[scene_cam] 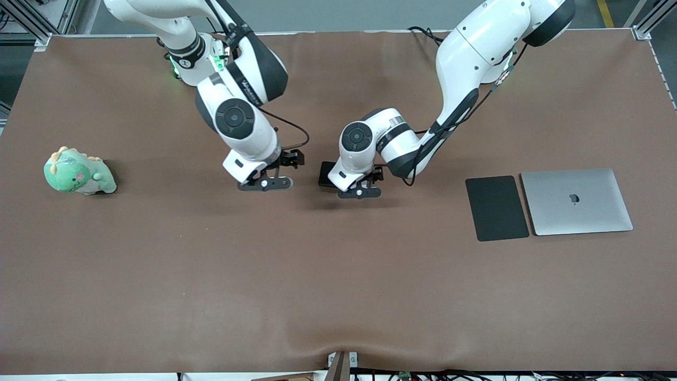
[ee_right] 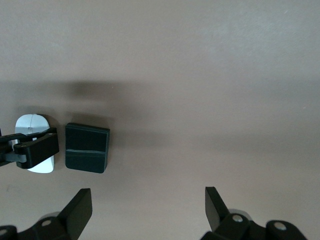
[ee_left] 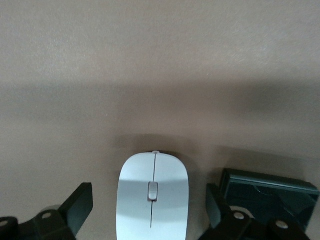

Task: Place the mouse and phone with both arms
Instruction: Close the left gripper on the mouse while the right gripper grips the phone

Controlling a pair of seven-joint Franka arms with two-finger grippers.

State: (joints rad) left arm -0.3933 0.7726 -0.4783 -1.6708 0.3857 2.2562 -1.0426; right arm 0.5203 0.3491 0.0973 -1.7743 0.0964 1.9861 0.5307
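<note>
- My left gripper [ee_left: 150, 212] is hovering low over the mouse [ee_left: 153, 195], fingers [ee_left: 80, 205] spread apart and straddling it, nothing clamped yet.
- The phone [ee_right: 87, 147] is lying on the table [scene_cam: 338, 296] just beside the mouse, not lifted.
- My right gripper [ee_right: 149, 212] is hanging over bare table near the phone, fingers apart and empty.
- Both pickups and placements are remaining, as I am judging it.

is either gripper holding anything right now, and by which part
Nothing is held. The left gripper is open astride the mouse, fingers apart from its sides; the right gripper is open over bare table near the phone.
</note>
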